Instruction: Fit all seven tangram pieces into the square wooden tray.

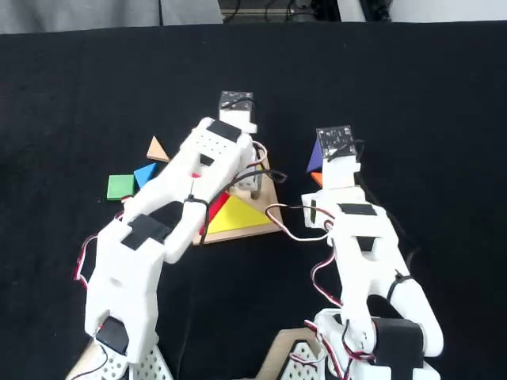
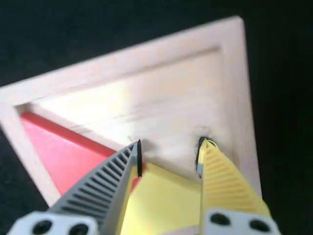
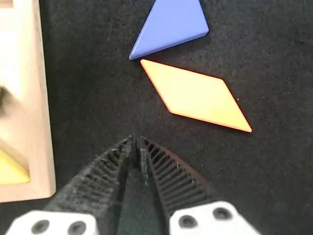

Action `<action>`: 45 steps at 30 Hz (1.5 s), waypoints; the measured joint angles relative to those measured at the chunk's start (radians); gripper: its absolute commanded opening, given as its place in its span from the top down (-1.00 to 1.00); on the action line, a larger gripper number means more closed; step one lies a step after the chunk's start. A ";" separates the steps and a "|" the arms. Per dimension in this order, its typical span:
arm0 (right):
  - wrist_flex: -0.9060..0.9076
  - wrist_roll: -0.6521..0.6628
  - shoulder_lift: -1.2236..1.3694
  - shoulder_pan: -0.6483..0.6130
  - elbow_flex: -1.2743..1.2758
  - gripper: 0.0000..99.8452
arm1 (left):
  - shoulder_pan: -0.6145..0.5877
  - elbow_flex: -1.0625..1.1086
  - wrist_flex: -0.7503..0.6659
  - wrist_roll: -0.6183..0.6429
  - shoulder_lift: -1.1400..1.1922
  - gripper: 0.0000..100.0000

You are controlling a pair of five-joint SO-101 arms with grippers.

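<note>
The square wooden tray [image 1: 268,190] holds a yellow triangle [image 1: 234,214] and a red triangle [image 1: 216,206] side by side. My left gripper [image 2: 170,152] is open, its tips down on the bare tray [image 2: 122,58] floor at the edge of the yellow triangle [image 2: 164,200]; the red triangle [image 2: 63,152] lies beside it. My right gripper [image 3: 137,143] is shut and holds nothing, hovering over the black cloth just short of an orange parallelogram [image 3: 195,95]. Beyond that lies a purple triangle [image 3: 171,24]. The tray wall [image 3: 29,98] is beside this gripper.
Left of the tray on the cloth lie a green square [image 1: 120,187], a small blue triangle [image 1: 144,174] and a tan triangle [image 1: 158,149]. The purple triangle [image 1: 315,156] and orange parallelogram [image 1: 316,179] lie right of the tray, partly under the right arm [image 1: 356,237].
</note>
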 measured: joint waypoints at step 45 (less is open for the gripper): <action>-0.014 -0.101 -0.192 0.164 0.048 0.98 | 0.055 -0.230 0.514 -0.261 -0.315 0.59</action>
